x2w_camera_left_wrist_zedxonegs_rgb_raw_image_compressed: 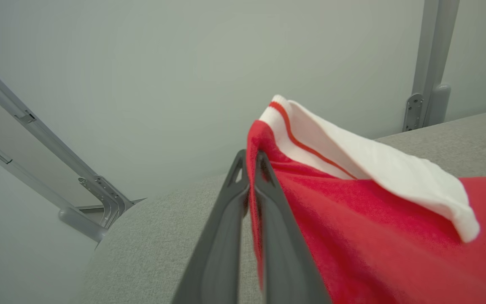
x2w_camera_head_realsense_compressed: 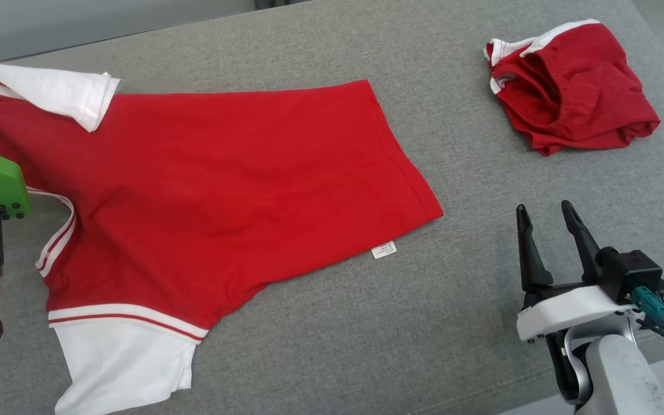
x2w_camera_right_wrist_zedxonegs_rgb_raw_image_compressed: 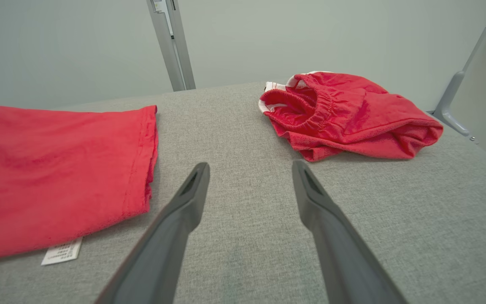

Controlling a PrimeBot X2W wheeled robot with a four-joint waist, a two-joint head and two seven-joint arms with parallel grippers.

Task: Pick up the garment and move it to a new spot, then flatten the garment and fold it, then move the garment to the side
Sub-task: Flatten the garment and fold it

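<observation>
The garment (x2w_camera_head_realsense_compressed: 222,173) is a red T-shirt with white, red-striped sleeves, spread across the grey padded table (x2w_camera_head_realsense_compressed: 424,323). In the left wrist view my left gripper (x2w_camera_left_wrist_zedxonegs_rgb_raw_image_compressed: 249,156) is shut on the red edge of the garment (x2w_camera_left_wrist_zedxonegs_rgb_raw_image_compressed: 352,219) just below a white sleeve (x2w_camera_left_wrist_zedxonegs_rgb_raw_image_compressed: 378,169), and the cloth is lifted there. My right gripper (x2w_camera_head_realsense_compressed: 544,207) stands open above bare table at the lower right, to the right of the shirt's hem. In the right wrist view the right gripper (x2w_camera_right_wrist_zedxonegs_rgb_raw_image_compressed: 250,166) holds nothing, and the garment (x2w_camera_right_wrist_zedxonegs_rgb_raw_image_compressed: 49,169) lies to its left.
Crumpled red shorts (x2w_camera_head_realsense_compressed: 574,86) with white trim lie at the far right of the table, also seen as shorts (x2w_camera_right_wrist_zedxonegs_rgb_raw_image_compressed: 344,114) ahead of the right fingers. A white label (x2w_camera_head_realsense_compressed: 384,249) sticks out from the shirt's hem. Grey frame posts (x2w_camera_left_wrist_zedxonegs_rgb_raw_image_compressed: 428,63) stand behind the table.
</observation>
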